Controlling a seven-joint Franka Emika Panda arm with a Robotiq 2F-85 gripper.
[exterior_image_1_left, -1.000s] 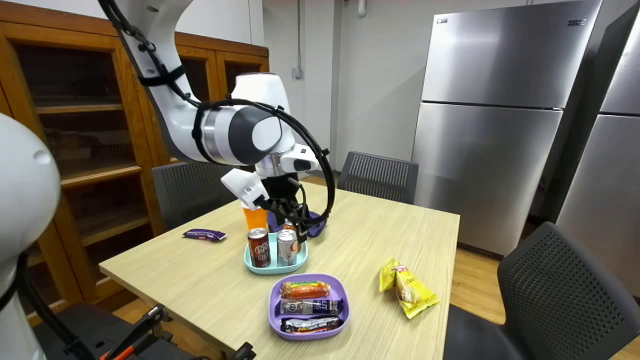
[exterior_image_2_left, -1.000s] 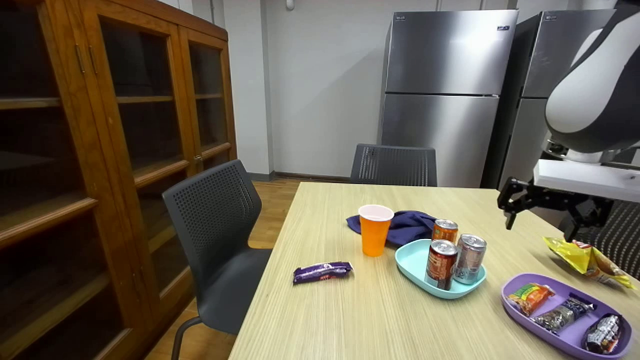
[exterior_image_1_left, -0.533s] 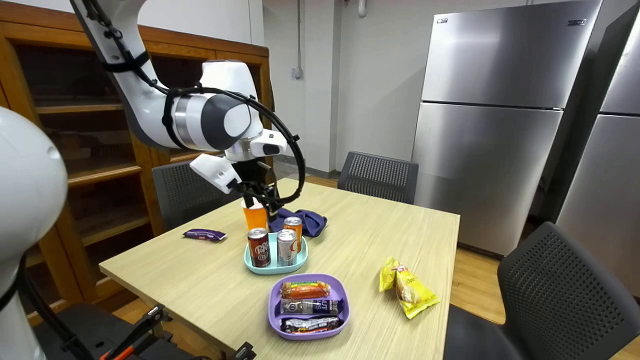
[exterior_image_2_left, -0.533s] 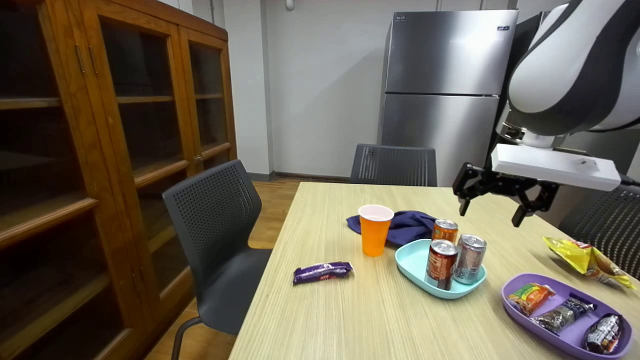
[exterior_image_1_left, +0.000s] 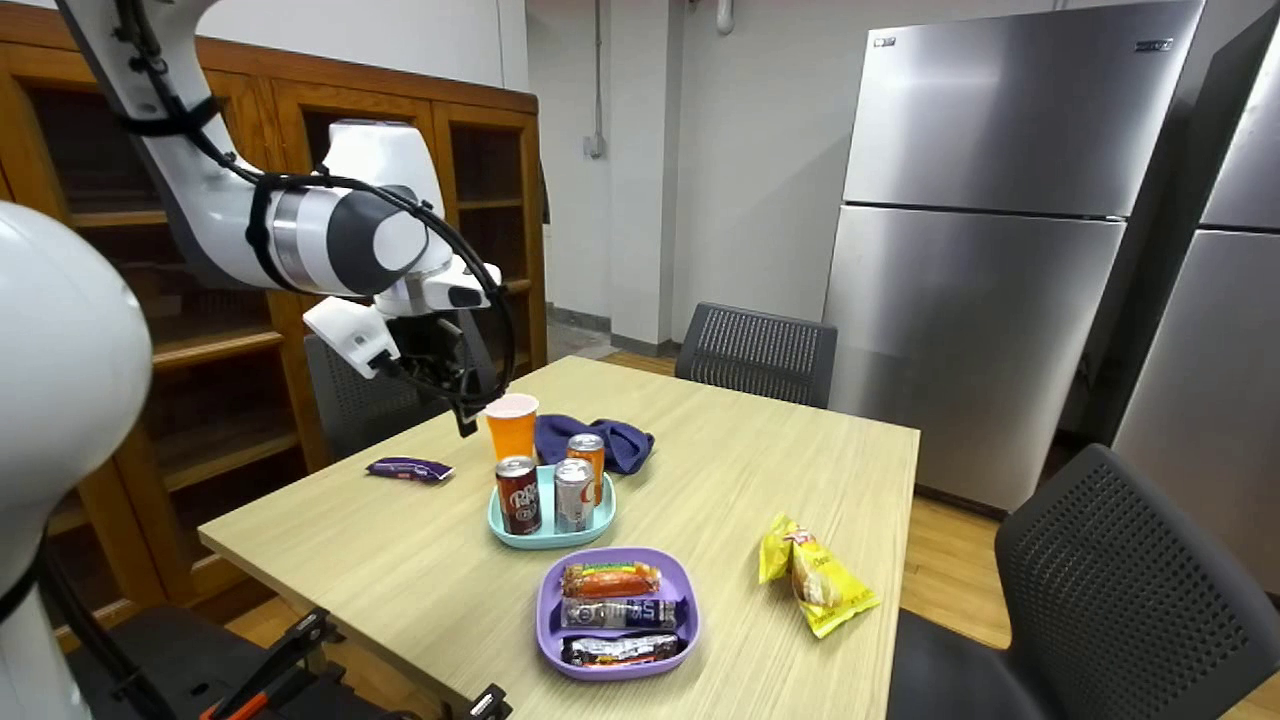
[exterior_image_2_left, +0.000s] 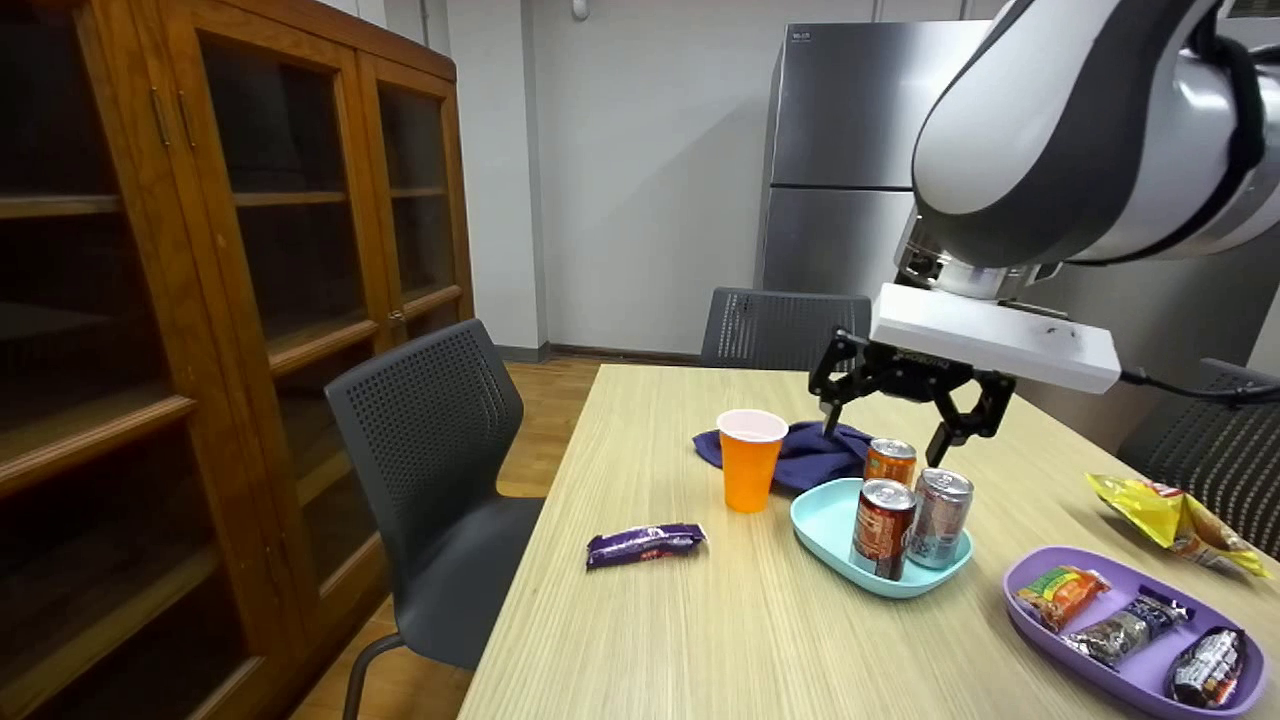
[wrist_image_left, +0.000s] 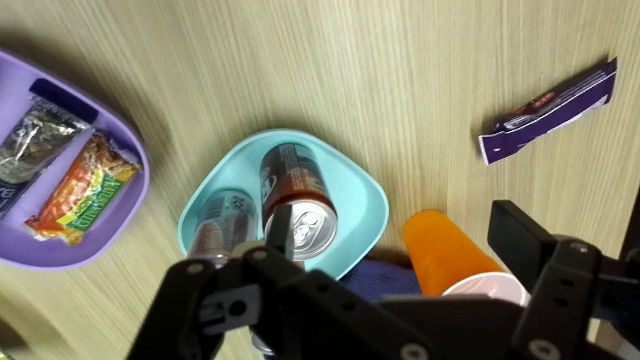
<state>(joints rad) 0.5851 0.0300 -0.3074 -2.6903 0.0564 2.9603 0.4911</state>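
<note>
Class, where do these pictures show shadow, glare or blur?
Wrist view: dark pincer looks slightly blurred, shadow beside the purple tray; in an exterior view, pale glare on the steel fridge; in both exterior views, a slanting shadow across the wall.

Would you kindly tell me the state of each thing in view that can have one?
Gripper, open, empty
Orange cup, upright
Dark red can, upright
Silver can, upright
Orange can, upright
Dark blue cloth, bunched up
Purple bar, wrapped, lying flat
Yellow packet, lying down
Three bars in purple tray, wrapped
Refrigerators, doors shut
Cabinet, doors shut
</note>
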